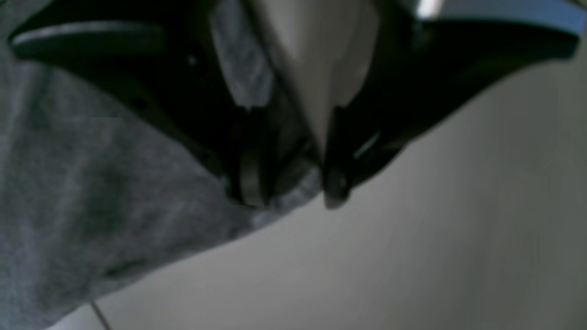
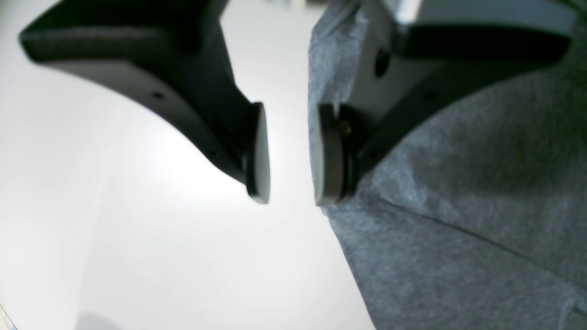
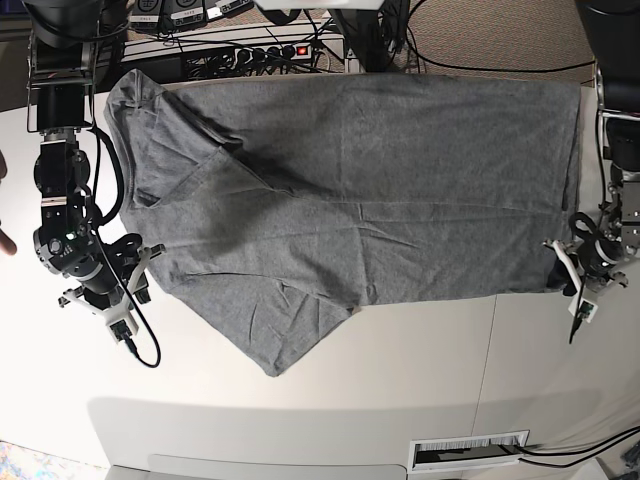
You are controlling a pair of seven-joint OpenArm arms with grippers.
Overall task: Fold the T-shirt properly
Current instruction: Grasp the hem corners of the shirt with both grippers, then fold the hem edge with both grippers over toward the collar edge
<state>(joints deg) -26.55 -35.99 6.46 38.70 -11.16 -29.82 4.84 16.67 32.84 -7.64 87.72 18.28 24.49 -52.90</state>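
So the T-shirt (image 3: 370, 190) is a plain heather-grey short-sleeve one, no print, spread out flat on the white table and turned sideways in the base view. The neck end points left and the straight hem runs down the right side. One sleeve sticks out toward the bottom as a pointy flap, the other sits up at the top-left corner. Some soft creases run across the middle.

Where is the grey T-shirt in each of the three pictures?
Left wrist view: T-shirt fills the left side, its edge between the jaws.
Right wrist view: it fills the right side.
Base view: it lies spread across the middle.
Shared landmark: the white table under it.
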